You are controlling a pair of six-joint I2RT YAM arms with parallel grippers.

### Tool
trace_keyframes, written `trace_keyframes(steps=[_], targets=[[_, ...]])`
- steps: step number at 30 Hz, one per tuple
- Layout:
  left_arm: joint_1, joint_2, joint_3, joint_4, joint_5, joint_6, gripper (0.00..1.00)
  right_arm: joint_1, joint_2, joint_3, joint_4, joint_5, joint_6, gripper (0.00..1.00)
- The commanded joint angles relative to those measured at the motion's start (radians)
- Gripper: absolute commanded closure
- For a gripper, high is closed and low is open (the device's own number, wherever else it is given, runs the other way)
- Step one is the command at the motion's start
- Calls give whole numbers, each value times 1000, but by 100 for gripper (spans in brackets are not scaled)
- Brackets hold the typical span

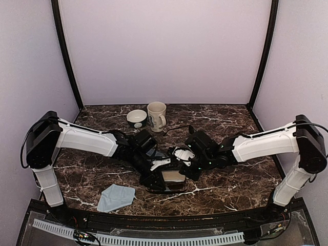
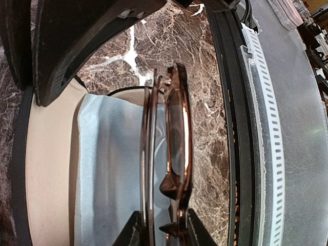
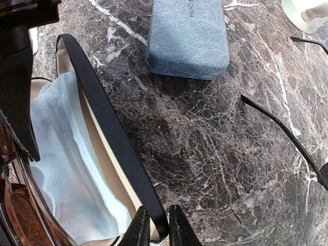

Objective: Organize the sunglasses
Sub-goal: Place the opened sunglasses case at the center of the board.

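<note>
Pinched brownish sunglasses (image 2: 177,154) in left gripper (image 2: 165,231) over black case (image 3: 102,118), clamped its rim with right gripper (image 3: 159,228); likely needed lowering flat onto cloth (image 2: 107,169).

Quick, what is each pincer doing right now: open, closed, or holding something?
Left pincer: closed on the brown sunglasses.
Right pincer: closed on the rim of the black case.

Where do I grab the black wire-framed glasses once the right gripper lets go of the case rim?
Probably one slim arm of the black wire-framed glasses, mid-length, coming straight down with jaws across it. Both arms lie spread and flat on the marble table; the frame front is outside the right wrist view.
</note>
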Motion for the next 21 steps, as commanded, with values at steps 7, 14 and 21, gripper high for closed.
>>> trace_keyframes(steps=[7, 14, 21], targets=[[38, -54, -18, 22, 2, -12, 76, 27, -58, -17, 21, -3, -13, 85], [41, -87, -51, 71, 15, -22, 76, 27, -63, -25, 32, -4, -8, 85], [43, -104, -71, 77, 12, -25, 76, 26, -70, -34, 49, -17, 26, 85]])
